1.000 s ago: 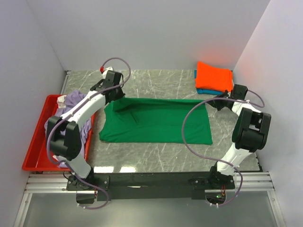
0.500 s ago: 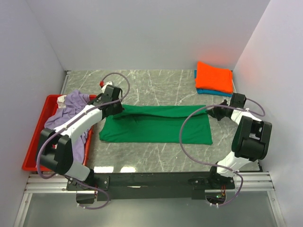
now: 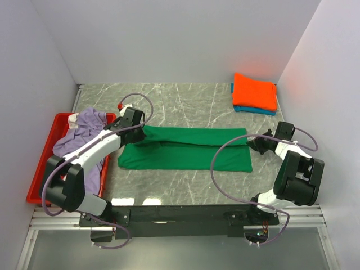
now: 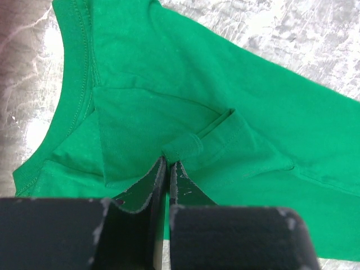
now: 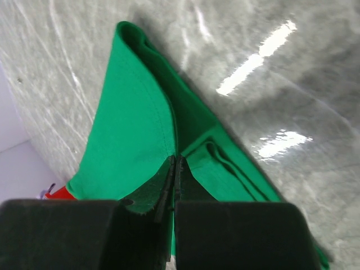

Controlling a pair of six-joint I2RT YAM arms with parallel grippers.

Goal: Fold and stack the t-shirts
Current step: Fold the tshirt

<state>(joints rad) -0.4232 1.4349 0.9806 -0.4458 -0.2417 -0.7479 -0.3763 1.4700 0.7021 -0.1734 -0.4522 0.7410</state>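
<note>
Green tee: ctr, half-folded lengthwise, far edge doubled over. Orange tee: folded, atop blue tee, far-R corner. Lavender tee: crumpled in red tray, L side.

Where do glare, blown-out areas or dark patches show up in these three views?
Top external: even light, sharp throughout, two blown-out reflections on the table near the left arm's base; the orange t-shirt looks oversaturated. Left wrist: marble washed out along the top, green t-shirt stitching crisp, left gripper fingers dark. Right wrist: two bright glare streaks on the marble, right gripper fingers almost black.
</note>
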